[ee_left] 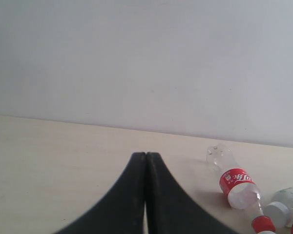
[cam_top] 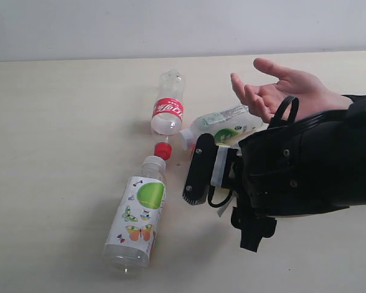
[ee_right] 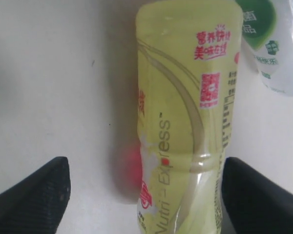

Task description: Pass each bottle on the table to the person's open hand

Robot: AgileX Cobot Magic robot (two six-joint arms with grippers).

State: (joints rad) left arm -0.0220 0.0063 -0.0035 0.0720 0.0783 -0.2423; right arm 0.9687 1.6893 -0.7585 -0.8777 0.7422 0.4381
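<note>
Right gripper, jaws wide open astride the yellow-green bottle lying on the counter: off-centre closing could roll it away, short of the person's open hand; left gripper jaws shut, empty.

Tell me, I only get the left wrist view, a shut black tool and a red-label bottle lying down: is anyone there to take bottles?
Observer: Yes, the person's open hand is held out over the table, on the right of the exterior view.
Operator: What is the other tool doing?
Observer: The right tool stands open on either side of a yellow-green bottle.
Operator: More bottles?
Observer: A butterfly-label bottle lies on its side, left of that tool.
</note>
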